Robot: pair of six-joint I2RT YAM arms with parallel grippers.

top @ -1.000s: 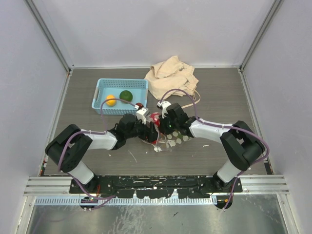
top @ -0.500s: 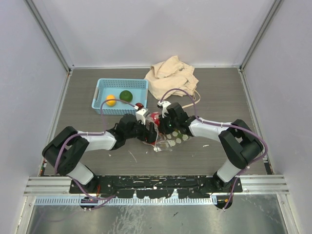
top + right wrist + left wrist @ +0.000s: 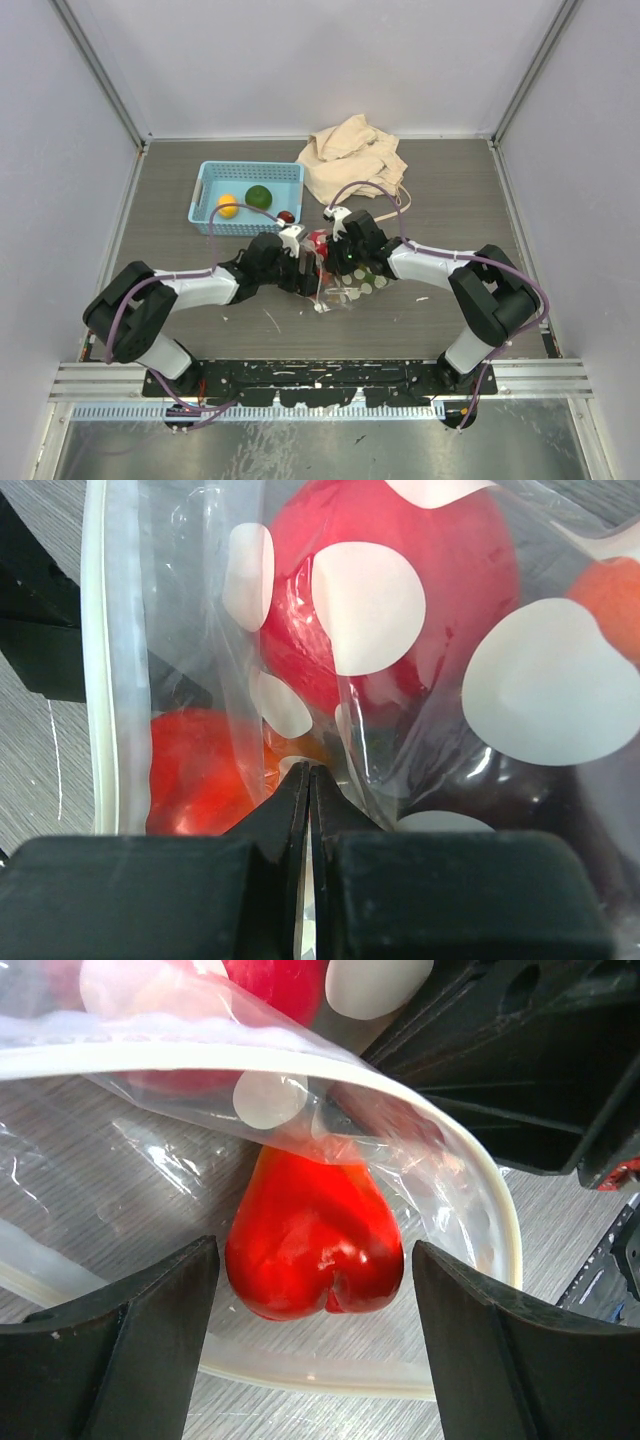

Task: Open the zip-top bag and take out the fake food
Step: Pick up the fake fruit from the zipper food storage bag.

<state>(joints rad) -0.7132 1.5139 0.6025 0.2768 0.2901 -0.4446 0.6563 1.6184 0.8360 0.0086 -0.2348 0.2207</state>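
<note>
Blue plastic basket (image 3: 205, 196) at the left holds 3 pieces of fake food, a yellow fruit (image 3: 228, 205), a green fruit (image 3: 259, 196) and a small red thing. The small red thing (image 3: 287, 216) inside its front right corner is too small to name. From above the middle is hard to read: both wrists meet over the zip-top bag (image 3: 350, 288) and cover most of it, and no fingertip shows. Its own camera shows the left gripper (image 3: 312, 1260) with fingers wide apart. A red pepper (image 3: 315, 1235) lies between them, untouched, inside the loop of the white zip strip (image 3: 500, 1210). The right gripper (image 3: 308, 800) has its fingers pressed together on the bag's film. Behind the dots are a red round fruit (image 3: 480, 570), something dark, and an orange piece (image 3: 610, 590) cut off by the frame edge. A beige cloth bag (image 3: 352, 158) lies behind, apart.
</note>
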